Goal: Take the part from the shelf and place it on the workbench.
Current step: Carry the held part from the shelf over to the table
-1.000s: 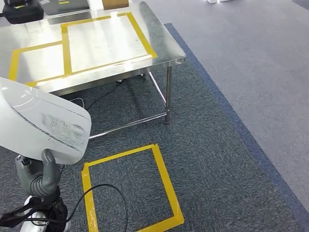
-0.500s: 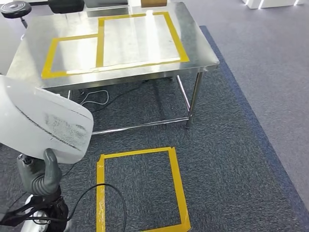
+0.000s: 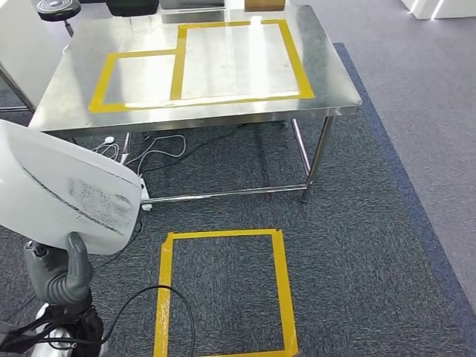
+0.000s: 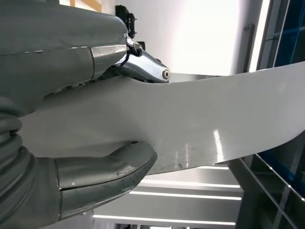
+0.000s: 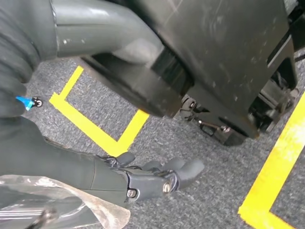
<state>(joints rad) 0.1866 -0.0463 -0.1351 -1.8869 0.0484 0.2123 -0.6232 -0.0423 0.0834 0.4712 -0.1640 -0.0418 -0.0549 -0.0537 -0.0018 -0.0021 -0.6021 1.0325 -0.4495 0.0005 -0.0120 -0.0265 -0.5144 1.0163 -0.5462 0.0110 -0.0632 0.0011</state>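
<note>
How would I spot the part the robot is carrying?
Start at the steel workbench with yellow tape outlines. Nearer the camera, at the lower left, the left hand grips a big white curved panel. It is the one glossy white thing there, with a grey smudge.

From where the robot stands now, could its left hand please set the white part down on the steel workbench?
Probably not yet: the left hand holds the white part well short of the workbench, with open carpet between and nothing blocking.
</note>
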